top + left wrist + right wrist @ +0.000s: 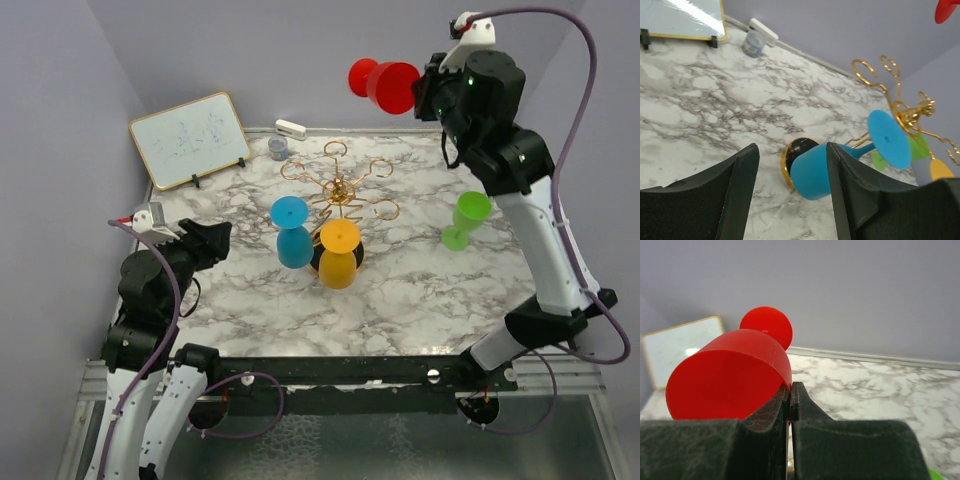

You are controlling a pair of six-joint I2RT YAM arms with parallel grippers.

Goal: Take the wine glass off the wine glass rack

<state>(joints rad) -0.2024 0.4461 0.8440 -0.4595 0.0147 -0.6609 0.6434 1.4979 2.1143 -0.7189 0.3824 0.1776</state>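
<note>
The rack (340, 188) is thin gold wire: looped arms spread from a central post over a round, glossy black base. It stands mid-table (420, 290) on white marble veined in grey.

There are four smooth, opaque plastic glasses, each with a rounded bowl and a flat disc foot: one red, one blue, one yellow, one green.

The red glass (385, 84) is off the rack, high in the air over the far right of the table, lying sideways with its foot pointing left. The right claw (425, 88) has its dark, matte jaws pressed together on the wall of the bowl at the rim.

The blue glass (291, 232) and the yellow glass (339, 255) are at the rack's near side, feet uppermost and bowls down by the base. The green glass (466, 218) stands upright on the marble, right of the rack.

The left claw (205, 240) hovers well above the table to the left of the rack, pointing at the blue glass but clear of it. Its jaws stand partly apart with nothing between them.

At the far edge are one framed whiteboard (190, 140), one small grey cup (277, 149) and one white block (290, 128).
</note>
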